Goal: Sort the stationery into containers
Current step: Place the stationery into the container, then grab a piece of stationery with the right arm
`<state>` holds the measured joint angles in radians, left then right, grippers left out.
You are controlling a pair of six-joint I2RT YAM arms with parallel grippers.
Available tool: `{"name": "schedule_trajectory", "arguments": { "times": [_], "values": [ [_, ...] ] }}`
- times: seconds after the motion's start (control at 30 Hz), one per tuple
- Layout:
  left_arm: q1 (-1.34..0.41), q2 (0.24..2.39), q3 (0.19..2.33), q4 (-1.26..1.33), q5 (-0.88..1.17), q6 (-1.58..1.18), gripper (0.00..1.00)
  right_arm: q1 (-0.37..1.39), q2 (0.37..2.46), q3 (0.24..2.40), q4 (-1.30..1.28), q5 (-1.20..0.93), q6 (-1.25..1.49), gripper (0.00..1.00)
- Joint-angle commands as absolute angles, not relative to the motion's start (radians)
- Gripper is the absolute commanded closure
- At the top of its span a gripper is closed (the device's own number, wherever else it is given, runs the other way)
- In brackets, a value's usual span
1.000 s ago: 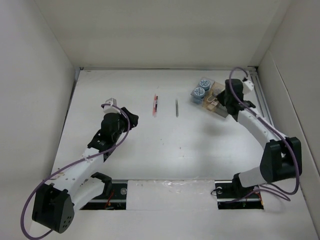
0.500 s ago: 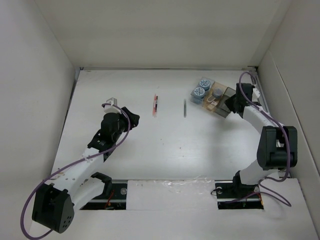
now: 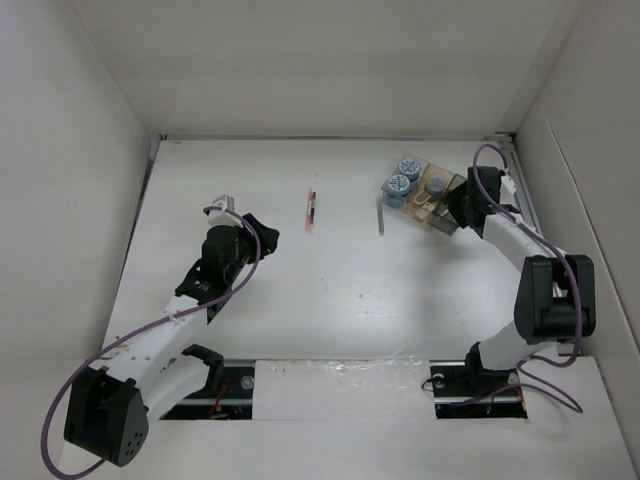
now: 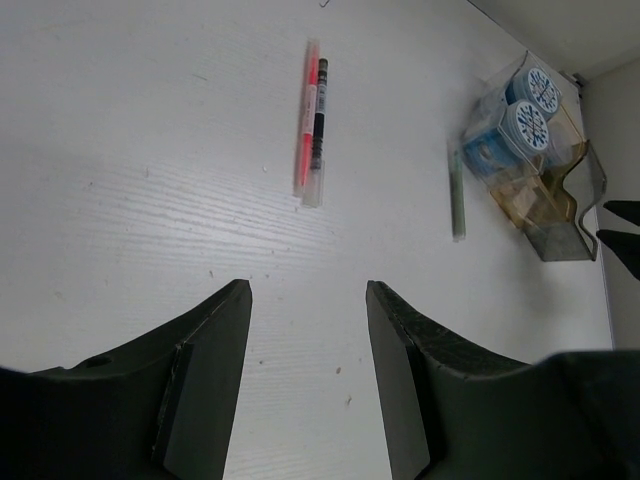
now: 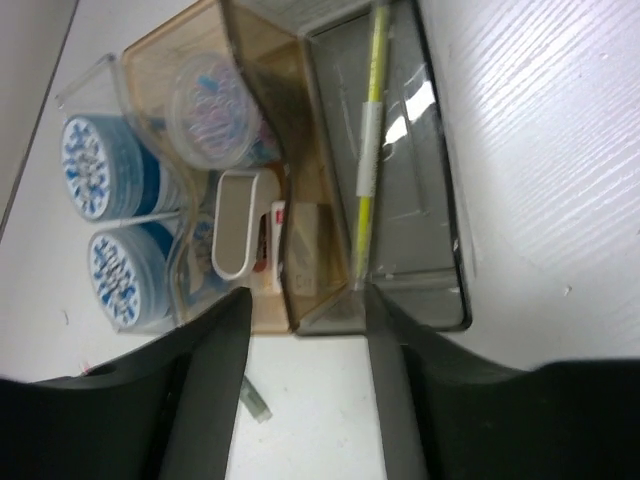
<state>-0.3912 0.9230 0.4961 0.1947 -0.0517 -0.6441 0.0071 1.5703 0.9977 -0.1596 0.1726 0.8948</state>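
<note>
The tray (image 3: 437,215) of adjoining compartments stands at the back right. Two blue-grey patterned discs (image 3: 402,175) fill its pale blue end. In the right wrist view the discs (image 5: 108,170) sit left, a round patterned disc (image 5: 213,108) and a pale clip (image 5: 236,222) lie in the tan part, and a yellow stick (image 5: 367,140) lies in the dark grey part. The slim grey stick (image 3: 381,215) lies just left of the tray. Pink and black sticks (image 3: 311,210) lie mid-table, also in the left wrist view (image 4: 308,115). My right gripper (image 5: 305,295) is open at the tray's near edge (image 3: 458,208). My left gripper (image 4: 308,290) is open and empty, left of the sticks (image 3: 262,233).
White walls close the table at the back, left and right. The tray sits close to the right wall and a rail (image 3: 520,190) along it. The grey stick (image 4: 458,190) and the tray (image 4: 565,235) show at the right of the left wrist view.
The right gripper came down lower at the tray. The grey stick has shifted right, closer to the tray. The left arm has not moved.
</note>
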Motion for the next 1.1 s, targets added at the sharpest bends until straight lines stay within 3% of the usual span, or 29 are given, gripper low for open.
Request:
{"name": "schedule_trajectory", "arguments": {
  "times": [0.0,0.17,0.23,0.33,0.4,0.5,0.57,0.83,1.07],
  "values": [
    [-0.391,0.911,0.528,0.241,-0.037,-0.643,0.54,0.052,1.468,1.008,-0.158,0.216,0.900,0.45],
    [-0.391,0.911,0.528,0.241,-0.037,-0.643,0.54,0.201,1.433,0.988,-0.158,0.232,0.876,0.84],
    [-0.391,0.911,0.528,0.241,-0.037,-0.643,0.54,0.280,1.456,0.988,-0.167,0.232,0.867,0.88],
    [-0.391,0.902,0.518,0.241,-0.037,-0.643,0.54,0.362,1.538,1.035,-0.176,0.232,0.851,0.83],
    [-0.391,0.902,0.518,0.241,-0.046,-0.643,0.54,0.394,1.613,1.064,-0.199,0.244,0.830,0.68],
    [-0.391,0.902,0.518,0.241,-0.046,-0.643,0.54,0.443,1.704,1.129,-0.235,0.278,0.819,0.56],
    [-0.391,0.902,0.518,0.241,-0.046,-0.643,0.54,0.455,1.744,1.158,-0.244,0.299,0.819,0.52],
    [-0.391,0.893,0.518,0.241,-0.046,-0.643,0.54,0.456,1.874,1.256,-0.295,0.311,0.810,0.51],
    [-0.391,0.893,0.518,0.241,-0.055,-0.643,0.54,0.466,1.934,1.322,-0.336,0.331,0.810,0.61]
  ]
}}
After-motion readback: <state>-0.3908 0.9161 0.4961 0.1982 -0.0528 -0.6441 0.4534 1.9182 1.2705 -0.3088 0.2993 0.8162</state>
